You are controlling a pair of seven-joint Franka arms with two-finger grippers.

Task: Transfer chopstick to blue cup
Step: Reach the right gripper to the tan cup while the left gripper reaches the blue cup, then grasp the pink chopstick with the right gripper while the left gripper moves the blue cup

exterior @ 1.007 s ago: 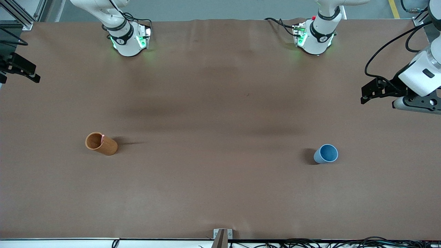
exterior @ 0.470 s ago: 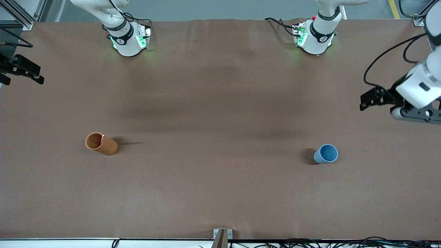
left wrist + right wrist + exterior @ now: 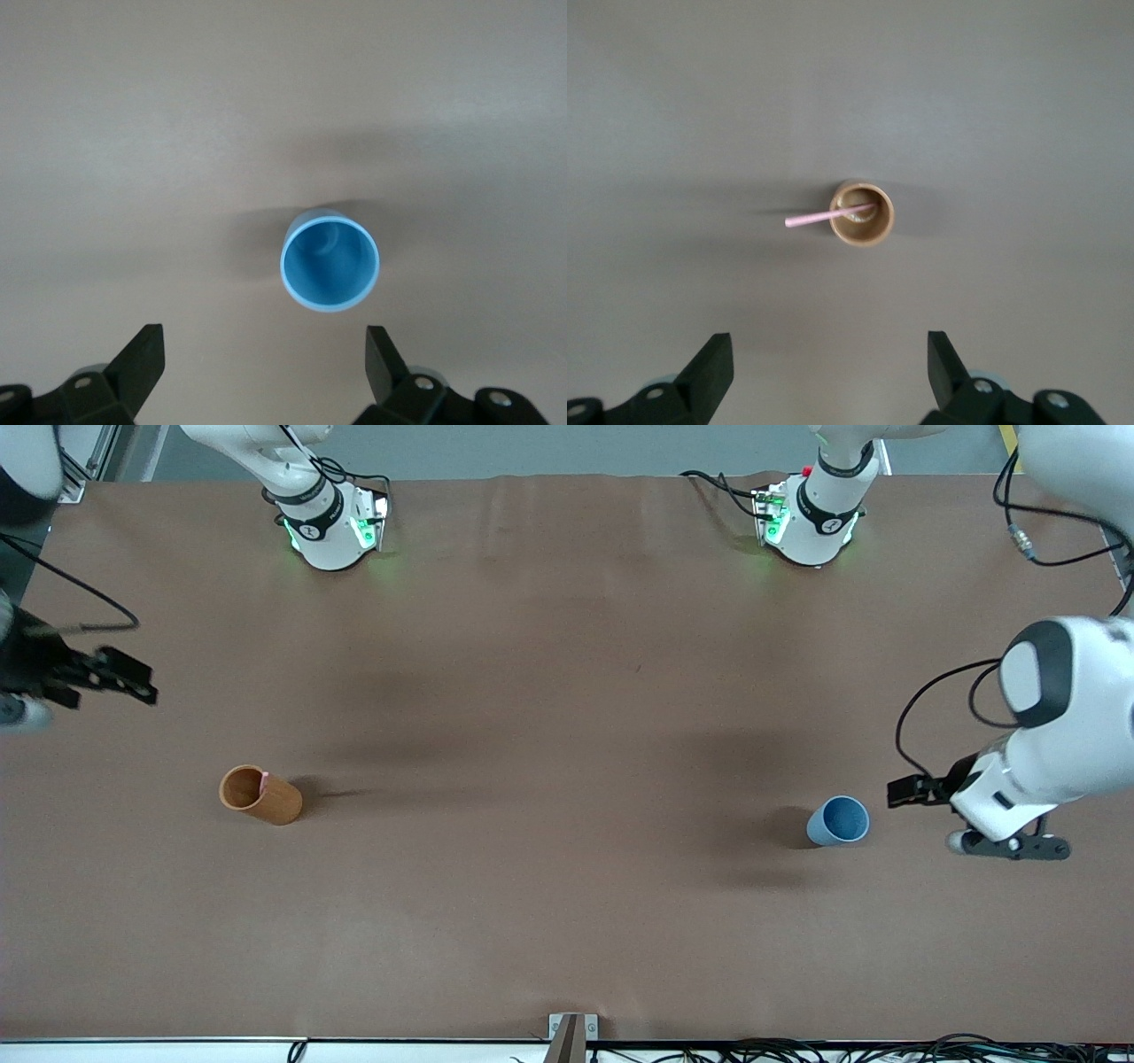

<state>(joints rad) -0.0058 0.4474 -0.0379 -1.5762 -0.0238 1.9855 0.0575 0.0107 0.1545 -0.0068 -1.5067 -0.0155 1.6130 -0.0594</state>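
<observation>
Chopstick point(image 3: 829, 215) leaning in orange cup point(image 3: 260, 794), tip over rim, toward L arm's end of table. R gripper point(image 3: 133, 682) near table edge, jaws wide, nothing held; orange cup ahead of fingers in R wrist view. L gripper point(image 3: 908, 791) well above blue cup point(image 3: 838, 820), jaws wide, empty. Risks: pinch on thin leaning stick may slip or tip orange cup; L fingers could knock blue cup if lowered.
</observation>
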